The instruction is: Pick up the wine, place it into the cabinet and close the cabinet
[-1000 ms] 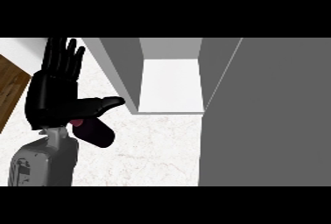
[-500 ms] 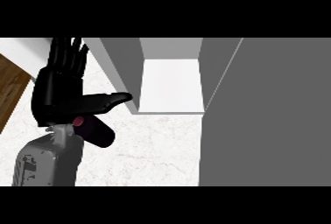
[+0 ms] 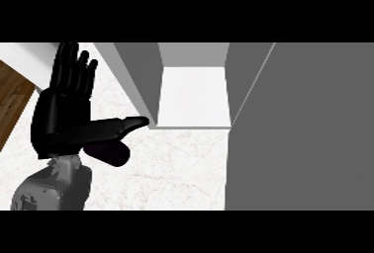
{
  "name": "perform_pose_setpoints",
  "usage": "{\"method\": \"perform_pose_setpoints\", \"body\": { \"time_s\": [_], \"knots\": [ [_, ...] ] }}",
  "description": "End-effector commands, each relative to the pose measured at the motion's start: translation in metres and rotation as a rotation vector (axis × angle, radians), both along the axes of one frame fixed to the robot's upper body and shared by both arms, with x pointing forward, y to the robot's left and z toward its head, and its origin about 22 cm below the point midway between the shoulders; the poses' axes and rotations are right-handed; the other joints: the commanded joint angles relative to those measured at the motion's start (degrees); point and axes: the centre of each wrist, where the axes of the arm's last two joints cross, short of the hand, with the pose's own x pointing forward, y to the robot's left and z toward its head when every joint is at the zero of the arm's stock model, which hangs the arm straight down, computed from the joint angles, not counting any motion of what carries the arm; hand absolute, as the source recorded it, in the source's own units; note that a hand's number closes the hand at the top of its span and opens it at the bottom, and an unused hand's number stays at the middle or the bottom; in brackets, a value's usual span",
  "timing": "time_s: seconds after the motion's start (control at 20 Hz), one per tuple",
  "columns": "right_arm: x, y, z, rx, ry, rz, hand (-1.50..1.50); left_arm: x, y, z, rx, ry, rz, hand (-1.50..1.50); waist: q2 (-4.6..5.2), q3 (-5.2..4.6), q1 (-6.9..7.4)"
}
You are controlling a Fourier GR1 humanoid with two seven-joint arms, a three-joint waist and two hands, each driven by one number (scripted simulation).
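Note:
My left hand (image 3: 62,116) shows at the left, fingers straight and pointing away from me, thumb stretched right. The thumb's tip is at the front edge of the cabinet's left wall (image 3: 135,81). Just below the thumb, a dark rounded part of the wine bottle (image 3: 111,153) sticks out from under the palm; the rest of it is hidden. The cabinet (image 3: 191,96) is open, its white floor bare. Its grey door (image 3: 300,128) stands open on the right. My right hand is out of sight.
The white marbled counter (image 3: 171,173) spreads in front of the cabinet. A brown wooden floor (image 3: 13,101) shows beyond the counter's left edge. The open door fills the right side of the view.
My left hand has shifted right toward the cabinet, and the thumb now reaches its left wall. The bottle's purple spot, seen earlier under the palm, is now covered.

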Motion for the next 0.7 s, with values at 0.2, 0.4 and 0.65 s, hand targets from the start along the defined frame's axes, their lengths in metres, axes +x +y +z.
{"method": "perform_pose_setpoints", "body": {
  "time_s": [0.2,0.4,0.65],
  "knots": [
    [-0.012,-0.002,0.013,-0.003,-0.008,-0.011,-1.5,-0.017,0.017,-0.018,0.006,0.051,0.044,-1.5,-0.01,-0.01,0.05],
    [0.002,0.011,0.009,-0.007,-0.009,0.003,-1.5,-0.038,0.022,-0.02,0.022,0.041,0.092,-1.5,0.0,-0.01,0.26],
    [-0.012,-0.01,0.001,-0.035,-0.015,0.0,-1.5,-0.028,0.055,-0.045,0.03,0.062,0.11,-1.5,0.01,0.0,-0.06]
  ]
}}
